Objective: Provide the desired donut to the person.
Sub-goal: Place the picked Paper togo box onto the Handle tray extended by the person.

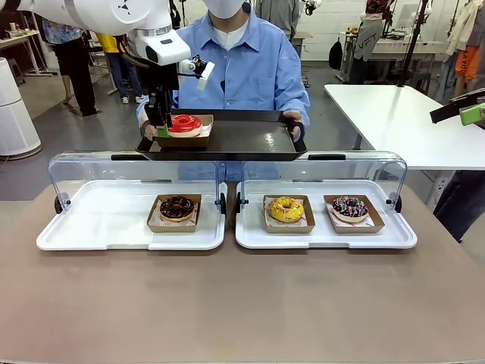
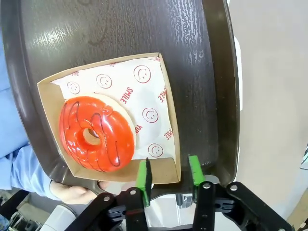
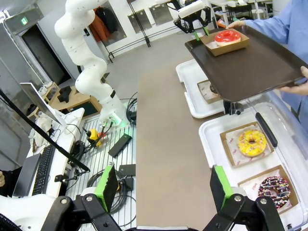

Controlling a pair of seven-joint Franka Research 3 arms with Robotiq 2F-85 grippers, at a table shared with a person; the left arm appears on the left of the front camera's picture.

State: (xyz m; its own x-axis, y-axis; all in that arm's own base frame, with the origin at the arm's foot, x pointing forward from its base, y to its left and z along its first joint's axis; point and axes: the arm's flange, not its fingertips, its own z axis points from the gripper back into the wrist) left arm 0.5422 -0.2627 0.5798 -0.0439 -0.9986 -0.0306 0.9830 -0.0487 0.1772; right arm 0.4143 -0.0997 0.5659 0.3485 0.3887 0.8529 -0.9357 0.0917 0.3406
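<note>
Reaching over tray (image 1: 250, 140), left gripper (image 2: 168, 167) half-open astride donut box (image 2: 161, 171) rim, right gripper (image 3: 163, 175) wide

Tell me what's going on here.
The person holds a dark tray above the white display cases. On it sits a cardboard box with a red-glazed donut. The left claw is at the box's corner, jaws apart around it, not clamped. The right claw hangs open and empty off to the side. A chocolate donut, a yellow donut and a sprinkled donut sit in the cases.
</note>
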